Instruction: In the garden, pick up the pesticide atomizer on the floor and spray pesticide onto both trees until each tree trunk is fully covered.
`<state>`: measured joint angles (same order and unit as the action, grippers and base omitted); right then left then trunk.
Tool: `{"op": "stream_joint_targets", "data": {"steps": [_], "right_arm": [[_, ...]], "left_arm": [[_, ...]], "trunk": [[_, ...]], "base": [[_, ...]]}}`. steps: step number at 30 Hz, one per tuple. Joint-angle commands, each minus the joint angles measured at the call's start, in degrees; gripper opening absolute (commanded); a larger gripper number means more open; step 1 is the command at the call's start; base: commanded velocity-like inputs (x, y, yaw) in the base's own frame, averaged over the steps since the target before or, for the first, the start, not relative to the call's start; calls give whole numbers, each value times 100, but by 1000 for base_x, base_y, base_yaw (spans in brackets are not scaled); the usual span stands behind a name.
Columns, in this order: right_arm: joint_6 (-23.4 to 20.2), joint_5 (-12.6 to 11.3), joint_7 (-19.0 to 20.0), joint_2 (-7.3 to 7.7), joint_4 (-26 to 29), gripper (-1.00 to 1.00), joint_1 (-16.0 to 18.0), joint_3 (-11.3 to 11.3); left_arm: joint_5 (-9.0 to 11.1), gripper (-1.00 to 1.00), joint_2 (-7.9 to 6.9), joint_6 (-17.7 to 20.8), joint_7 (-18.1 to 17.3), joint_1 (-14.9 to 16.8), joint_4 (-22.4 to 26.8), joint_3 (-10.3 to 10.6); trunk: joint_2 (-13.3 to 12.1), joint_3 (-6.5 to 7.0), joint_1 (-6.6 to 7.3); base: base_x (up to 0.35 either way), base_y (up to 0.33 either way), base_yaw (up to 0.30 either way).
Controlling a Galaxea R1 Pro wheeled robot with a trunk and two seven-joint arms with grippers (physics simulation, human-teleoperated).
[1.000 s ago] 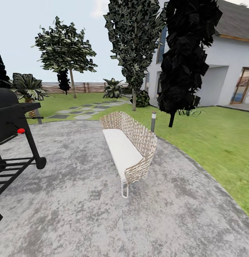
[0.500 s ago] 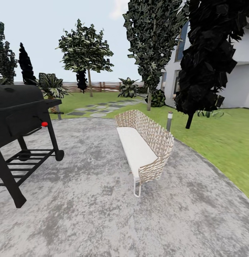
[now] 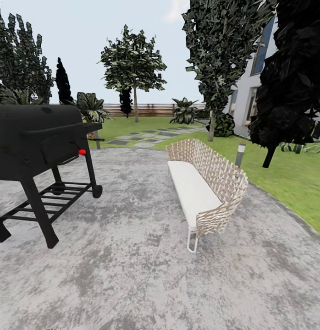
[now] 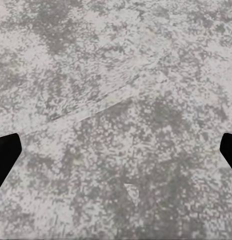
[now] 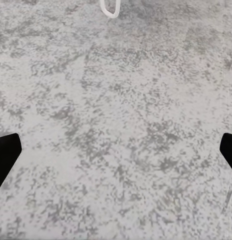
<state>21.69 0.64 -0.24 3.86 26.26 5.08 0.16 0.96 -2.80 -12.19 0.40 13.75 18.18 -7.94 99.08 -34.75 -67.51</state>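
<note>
Trees (image 3: 135, 68) with pale trunks stand far back on the lawn (image 3: 288, 183) by the fence (image 3: 151, 109), past a black grill (image 3: 38, 137) and wicker bench (image 3: 203, 185) on grey paving (image 3: 132, 256). The left gripper (image 4: 116, 155) and right gripper (image 5: 116, 155) hang spread wide over paving, holding nothing. No writing is legible.

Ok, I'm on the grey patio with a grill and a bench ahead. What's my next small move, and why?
Probably roll forward between the black barbecue grill and the woven wicker bench, toward the green lawn. The pale-trunked leafy tree stands there, past the grey stepping stones, and both wide-open grippers hang over bare paving.
</note>
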Motion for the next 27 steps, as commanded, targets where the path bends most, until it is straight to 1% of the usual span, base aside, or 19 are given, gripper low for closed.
{"op": "stream_joint_targets", "data": {"steps": [1,14,27], "right_arm": [[18,7,-2,1,-4,100,2,2],[18,-1,-2,-2,-7,100,2,2],[12,-10,-2,0,0,100,2,-6]], "left_arm": [[10,100,0,-20,4,5,-7,-4],[10,100,-1,-25,4,5,-16,-6],[10,100,3,-34,4,5,-17,-6]], "trunk": [[44,-30,-22],[566,-360,-307],[1087,-708,-593]], "base": [[0,0,223],[0,0,176],[0,0,71]]}}
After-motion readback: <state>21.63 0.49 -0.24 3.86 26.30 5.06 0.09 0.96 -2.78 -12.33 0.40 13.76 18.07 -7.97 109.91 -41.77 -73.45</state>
